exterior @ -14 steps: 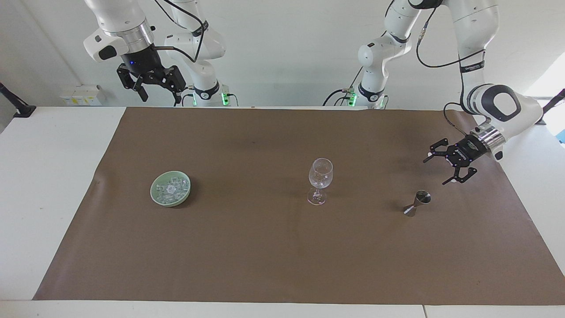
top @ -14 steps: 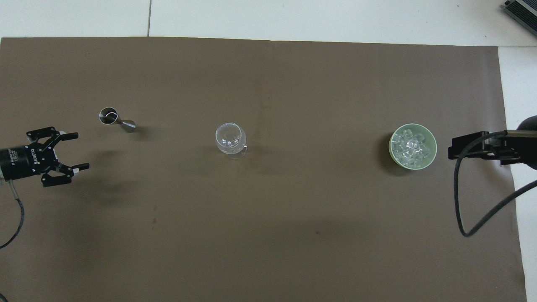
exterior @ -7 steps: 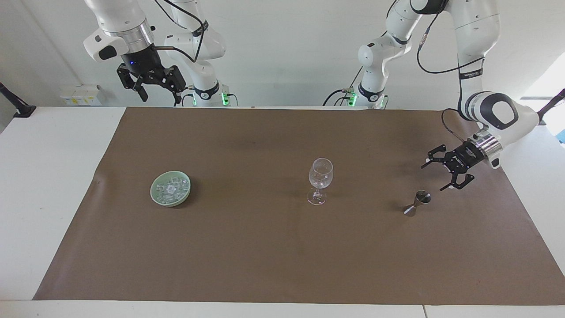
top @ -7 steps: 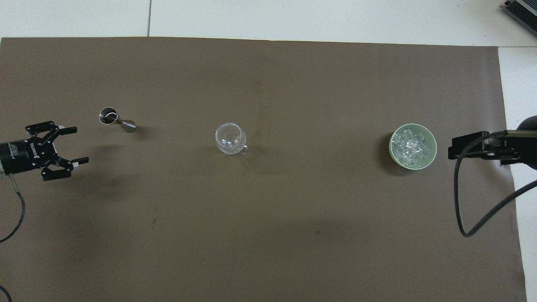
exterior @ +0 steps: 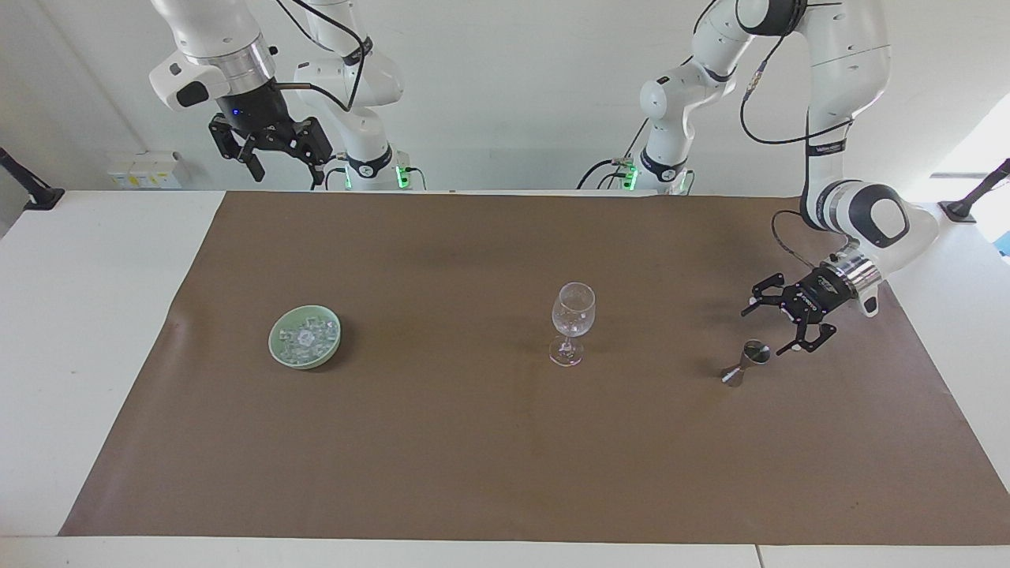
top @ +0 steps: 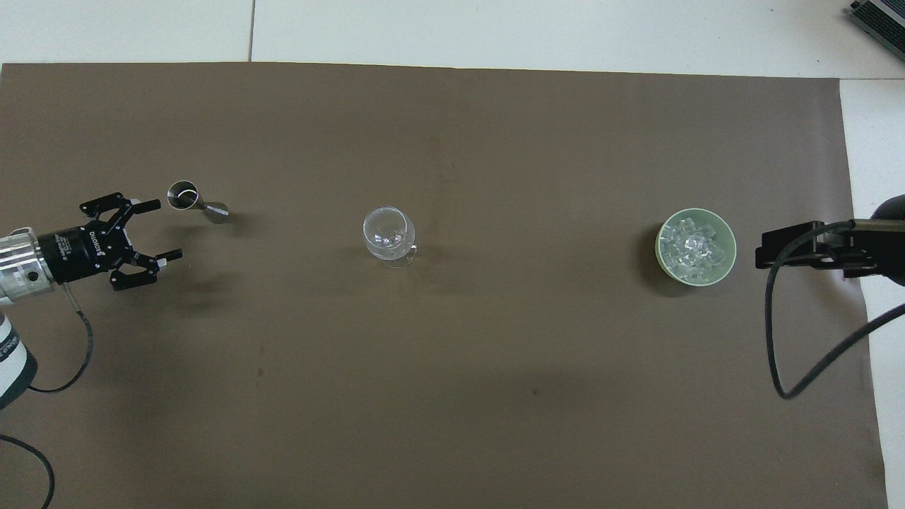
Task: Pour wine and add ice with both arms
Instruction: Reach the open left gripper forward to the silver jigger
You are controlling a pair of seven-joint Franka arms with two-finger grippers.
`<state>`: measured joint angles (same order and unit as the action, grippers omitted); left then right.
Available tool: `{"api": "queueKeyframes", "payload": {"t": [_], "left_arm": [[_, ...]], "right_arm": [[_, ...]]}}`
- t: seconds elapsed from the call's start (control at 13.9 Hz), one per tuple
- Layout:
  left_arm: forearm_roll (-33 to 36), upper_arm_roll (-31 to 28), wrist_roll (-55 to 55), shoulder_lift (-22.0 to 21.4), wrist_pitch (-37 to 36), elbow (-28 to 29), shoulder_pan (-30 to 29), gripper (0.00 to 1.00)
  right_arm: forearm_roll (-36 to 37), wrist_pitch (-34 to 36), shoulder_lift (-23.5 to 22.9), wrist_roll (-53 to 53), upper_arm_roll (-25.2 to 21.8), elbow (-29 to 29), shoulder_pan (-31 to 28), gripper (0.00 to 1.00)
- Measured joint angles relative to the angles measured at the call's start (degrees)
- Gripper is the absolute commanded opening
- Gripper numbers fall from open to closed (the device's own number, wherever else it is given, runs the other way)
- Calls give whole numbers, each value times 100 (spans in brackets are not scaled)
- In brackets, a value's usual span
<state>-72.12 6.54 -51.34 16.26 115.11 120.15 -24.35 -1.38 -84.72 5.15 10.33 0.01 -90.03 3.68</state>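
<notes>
My left gripper [exterior: 777,329] hangs wide open just beside the jigger [exterior: 746,361], fingers level to straddle it, while my right gripper [exterior: 271,154], also open, waits high above the table

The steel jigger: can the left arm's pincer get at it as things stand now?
Probably yes. The left pincer is open, low beside the jigger, with only bare brown mat between them. The wine glass stands well apart.
</notes>
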Motion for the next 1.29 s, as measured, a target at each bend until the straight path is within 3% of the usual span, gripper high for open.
{"api": "queueKeyframes", "payload": {"t": [0.43, 1.29], "left_arm": [[-672, 74, 595, 390, 118, -1, -1, 100], [-1510, 314, 1221, 657, 460, -2, 140, 100]], "right_arm": [[0, 0, 0, 0, 0, 0, 0, 100], [0, 0, 0, 0, 0, 0, 0, 100]]}}
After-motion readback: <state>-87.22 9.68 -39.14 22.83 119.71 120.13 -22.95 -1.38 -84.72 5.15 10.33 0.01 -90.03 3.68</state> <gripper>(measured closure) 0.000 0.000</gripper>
